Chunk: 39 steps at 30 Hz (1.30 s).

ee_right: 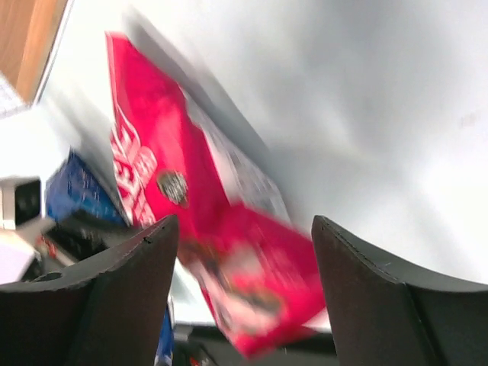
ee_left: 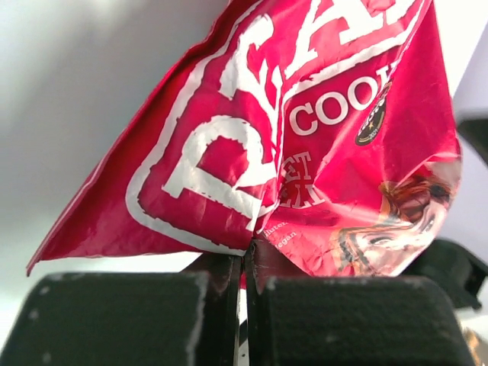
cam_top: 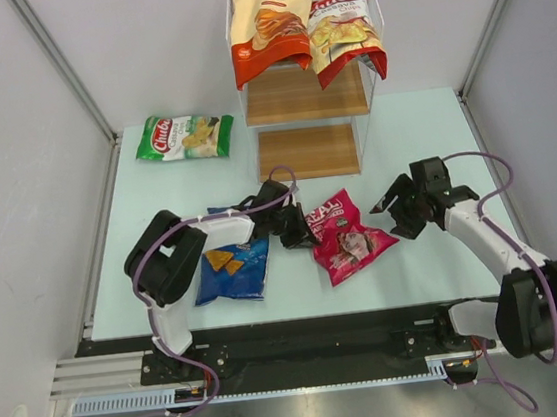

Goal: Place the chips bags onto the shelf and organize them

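The pink Real bag lies on the table between both arms. My left gripper is shut on its left edge; the left wrist view shows the jaws pinching the pink bag. My right gripper stands open just right of that bag, apart from it. In the right wrist view its spread fingers frame the blurred pink bag. A blue Doritos bag lies under the left arm. A green Chuba bag lies at the far left. The shelf holds an orange-and-cream bag and a red Chuba bag on top.
The shelf's two lower wooden boards carry nothing. Grey walls with metal rails close in the table on the left and right. The blue bag shows beyond the pink one in the right wrist view.
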Tool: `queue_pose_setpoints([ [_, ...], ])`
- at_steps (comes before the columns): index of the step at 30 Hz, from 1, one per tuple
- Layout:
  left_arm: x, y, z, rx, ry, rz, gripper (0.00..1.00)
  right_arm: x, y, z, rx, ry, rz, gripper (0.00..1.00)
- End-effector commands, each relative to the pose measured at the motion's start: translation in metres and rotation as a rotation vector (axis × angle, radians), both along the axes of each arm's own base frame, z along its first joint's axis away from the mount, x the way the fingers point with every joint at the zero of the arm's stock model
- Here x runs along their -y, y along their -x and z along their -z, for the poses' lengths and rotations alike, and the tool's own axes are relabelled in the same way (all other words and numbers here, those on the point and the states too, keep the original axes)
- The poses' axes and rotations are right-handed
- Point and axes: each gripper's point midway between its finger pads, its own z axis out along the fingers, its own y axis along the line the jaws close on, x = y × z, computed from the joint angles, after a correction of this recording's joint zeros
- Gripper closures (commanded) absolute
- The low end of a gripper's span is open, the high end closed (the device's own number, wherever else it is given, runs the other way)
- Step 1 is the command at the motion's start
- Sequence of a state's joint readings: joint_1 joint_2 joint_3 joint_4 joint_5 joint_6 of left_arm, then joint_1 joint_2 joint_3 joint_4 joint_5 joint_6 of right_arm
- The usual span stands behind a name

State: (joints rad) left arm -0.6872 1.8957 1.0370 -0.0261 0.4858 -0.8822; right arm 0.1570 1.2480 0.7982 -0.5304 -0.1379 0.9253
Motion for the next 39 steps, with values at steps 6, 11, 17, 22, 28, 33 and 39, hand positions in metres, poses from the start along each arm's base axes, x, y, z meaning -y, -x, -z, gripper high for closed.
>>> queue_pose_setpoints([
  [6,-0.019,-0.034,-0.017,0.08,-0.104,-0.168,1.0,-0.025,0.051,-0.025,-0.054,-0.092,-0.087,0.15],
  [11,-0.021,-0.034,-0.018,0.086,-0.119,-0.179,1.0,-0.049,0.069,-0.015,-0.114,-0.117,-0.134,0.15],
  [17,-0.029,-0.034,-0.022,0.107,-0.147,-0.194,1.0,-0.048,0.093,-0.007,-0.168,-0.123,-0.126,0.15],
  [22,-0.027,-0.03,-0.018,0.091,-0.139,-0.19,1.0,-0.059,0.099,0.006,-0.201,-0.193,-0.071,0.14],
  [28,-0.026,-0.018,-0.014,0.084,-0.15,-0.145,1.0,-0.078,0.078,0.013,-0.078,-0.21,-0.021,0.15],
  [33,-0.024,-0.006,-0.009,0.045,-0.131,-0.106,1.0,-0.105,0.063,0.003,0.014,-0.295,-0.03,0.15],
  [39,-0.024,0.001,-0.008,0.042,-0.123,-0.077,1.0,-0.108,0.051,0.014,0.067,-0.245,-0.021,0.14],
])
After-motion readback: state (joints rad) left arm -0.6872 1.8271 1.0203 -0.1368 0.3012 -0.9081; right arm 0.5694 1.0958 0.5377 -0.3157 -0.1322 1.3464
